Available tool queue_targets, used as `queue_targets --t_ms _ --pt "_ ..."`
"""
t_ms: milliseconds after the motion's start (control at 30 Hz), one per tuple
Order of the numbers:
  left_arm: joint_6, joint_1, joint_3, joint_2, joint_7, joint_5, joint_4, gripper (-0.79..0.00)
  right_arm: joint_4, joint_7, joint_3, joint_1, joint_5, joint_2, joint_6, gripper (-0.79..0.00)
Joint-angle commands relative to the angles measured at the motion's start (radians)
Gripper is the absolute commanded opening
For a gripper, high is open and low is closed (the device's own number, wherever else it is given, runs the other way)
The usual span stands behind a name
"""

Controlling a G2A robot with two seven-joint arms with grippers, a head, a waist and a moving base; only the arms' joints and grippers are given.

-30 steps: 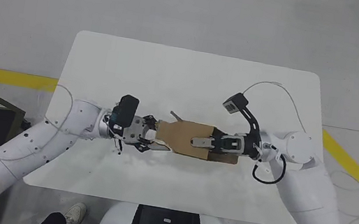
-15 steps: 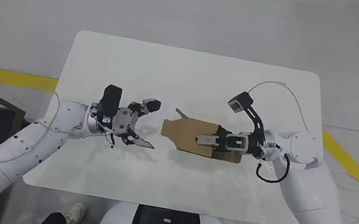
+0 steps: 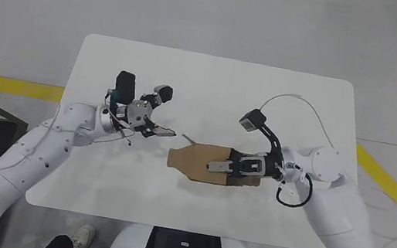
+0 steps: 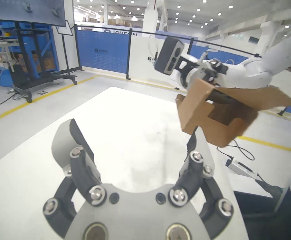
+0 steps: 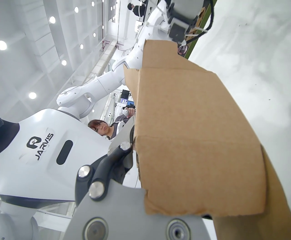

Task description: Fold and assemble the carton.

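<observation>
**Right gripper has the carton, left one waits wide open**

Right, here's the white table point(image 3: 282, 90), and the brown cardboard carton point(image 3: 192, 162) sits over the near middle of it, between the two arms. The right gripper point(image 3: 217, 166) has it — clamped on the cardboard. From above, one finger point(image 3: 227, 164) lies along the carton's upper face. Seen from the left wrist, something dark runs into the open hollow of the box from the right arm's side. The right wrist view has a broad creased panel pressed up against that gripper, with one metal finger point(image 5: 124, 134) just beside the panel's edge.

The carton is only partly shaped. Its walls are up, a square notch is cut into one face, and loose flaps stick out at both ends. Its underside is clear of the tabletop.

Over on the other side, the left gripper point(image 3: 166, 113) has its two fingers spread far apart with nothing between them. It sits to the carton's left and a little farther back, pointing toward the box and not touching it — bare tabletop lies between them in the top view. A thin white cable point(image 3: 308, 101) loops above the right arm.
</observation>
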Motion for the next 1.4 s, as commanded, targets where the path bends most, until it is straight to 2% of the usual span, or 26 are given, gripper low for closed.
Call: queue_targets --t_ms 0,167,333,533,900,1367 --pt "0.034 0.0 -0.003 -0.007 -0.037 -0.015 -0.012 0.0 -0.001 0.005 -0.009 0.003 0.005 -0.002 0.003 -0.785" --pt "0.047 0.001 -0.015 -0.022 -0.091 -0.054 -0.026 0.0 0.004 0.01 -0.028 0.013 0.007 -0.005 0.008 -0.785" --pt "-0.017 0.006 -0.03 -0.029 -0.085 -0.047 -0.044 0.0 0.017 -0.002 -0.035 0.02 0.002 -0.007 0.009 -0.785" --pt "-0.056 0.032 -0.071 -0.027 -0.056 -0.005 -0.066 0.0 0.035 -0.019 -0.031 0.026 -0.003 -0.006 0.008 -0.785" --pt "-0.09 0.098 -0.132 -0.017 -0.075 0.091 -0.145 0.0 0.046 -0.007 -0.014 0.025 0.036 -0.004 -0.006 -0.785" --pt "-0.116 0.095 -0.14 -0.045 -0.105 0.098 -0.173 0.0 0.048 -0.008 -0.021 0.028 0.031 -0.005 -0.005 -0.785"
